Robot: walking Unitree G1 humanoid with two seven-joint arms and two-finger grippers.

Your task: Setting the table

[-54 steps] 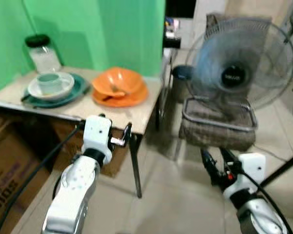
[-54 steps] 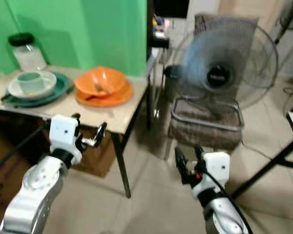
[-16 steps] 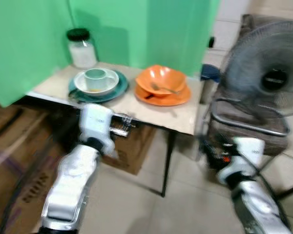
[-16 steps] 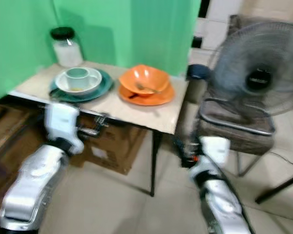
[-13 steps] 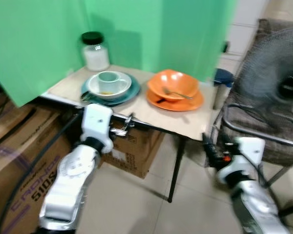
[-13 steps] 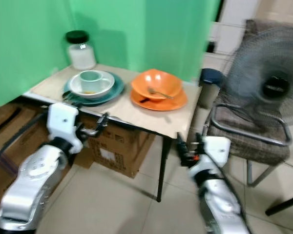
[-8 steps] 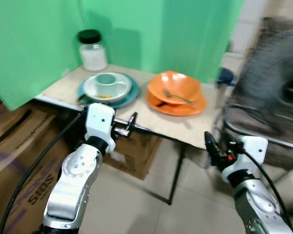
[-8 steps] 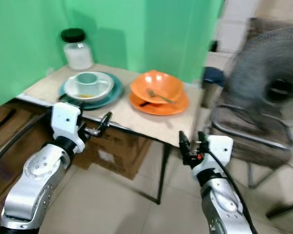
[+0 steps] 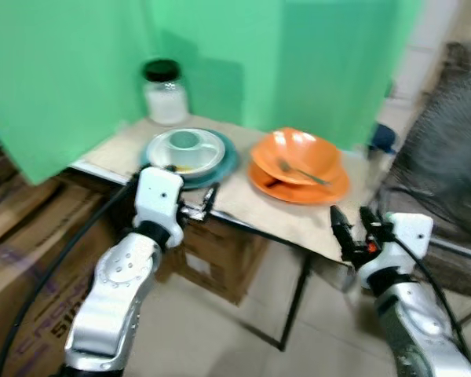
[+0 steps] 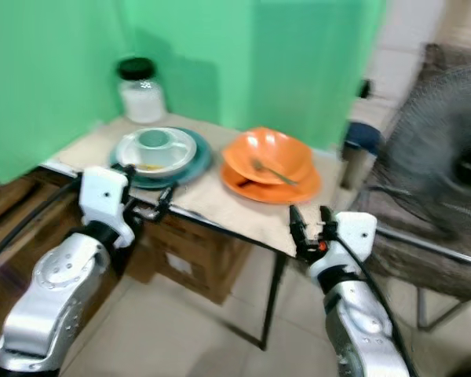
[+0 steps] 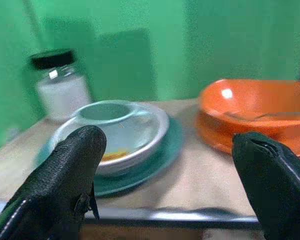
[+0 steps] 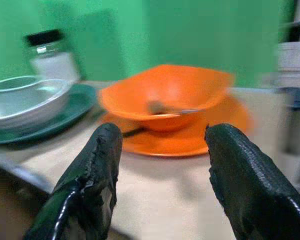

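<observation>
On the worktop (image 9: 220, 196), a fork (image 9: 298, 170) lies in the orange bowl (image 9: 297, 156), a cup (image 9: 184, 142) in the white bowl (image 9: 187, 152); left hand (image 9: 202, 206) and right hand (image 9: 355, 230) gape wide, empty.

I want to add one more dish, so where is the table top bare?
The table is bare along its near edge in front of the orange plate, out to its right corner. The back is crowded: the jar, then the green plate and orange plate with their bowls, close side by side.
</observation>
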